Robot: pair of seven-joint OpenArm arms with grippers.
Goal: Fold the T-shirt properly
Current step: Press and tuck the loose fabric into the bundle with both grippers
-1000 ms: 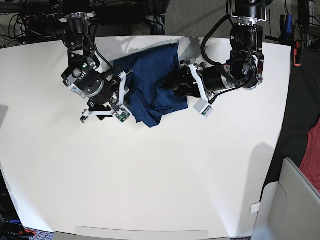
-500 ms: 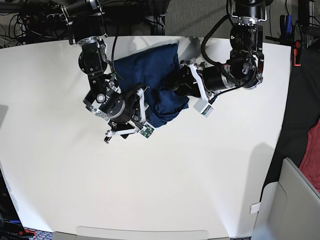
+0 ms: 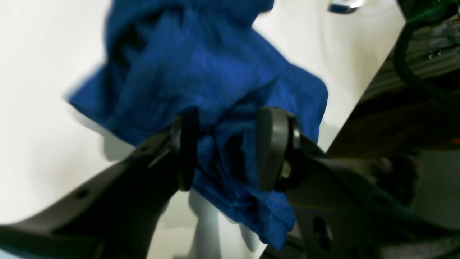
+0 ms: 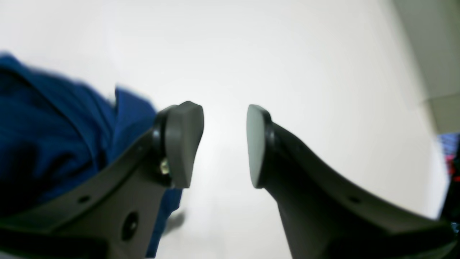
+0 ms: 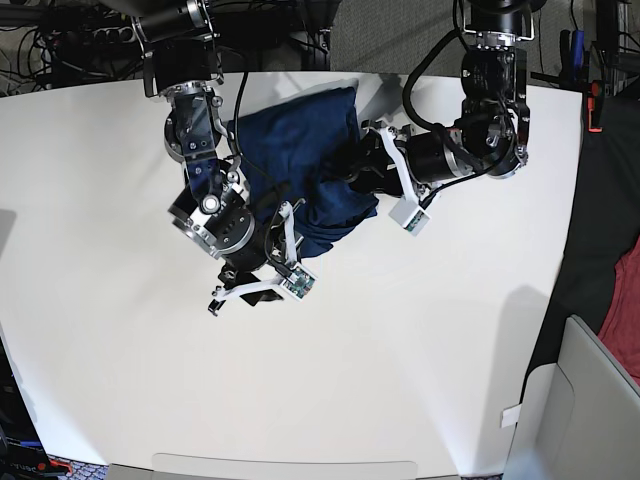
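The T-shirt [image 5: 300, 150] is a dark navy bundle, bunched at the back middle of the white table [image 5: 400, 340]. My left gripper [image 5: 352, 180] reaches over its right side. In the left wrist view this gripper [image 3: 226, 151] is part open and empty above the T-shirt [image 3: 201, 64], with cloth lying beyond the fingers [image 3: 273, 147]. My right gripper [image 5: 245, 292] hovers over bare table just in front of the shirt's lower left edge. In the right wrist view this gripper [image 4: 224, 144] is open with nothing between its pads, and the T-shirt [image 4: 43, 136] lies to its left.
A red cloth [image 5: 625, 300] hangs at the right edge beside a grey bin [image 5: 585, 400]. Cables and dark equipment [image 5: 60, 50] run behind the table's back edge. Bare white tabletop spreads across the front and left.
My right arm has swung from the shirt's left side toward the front, its open gripper now over bare table. The left arm and its gripper have not moved.
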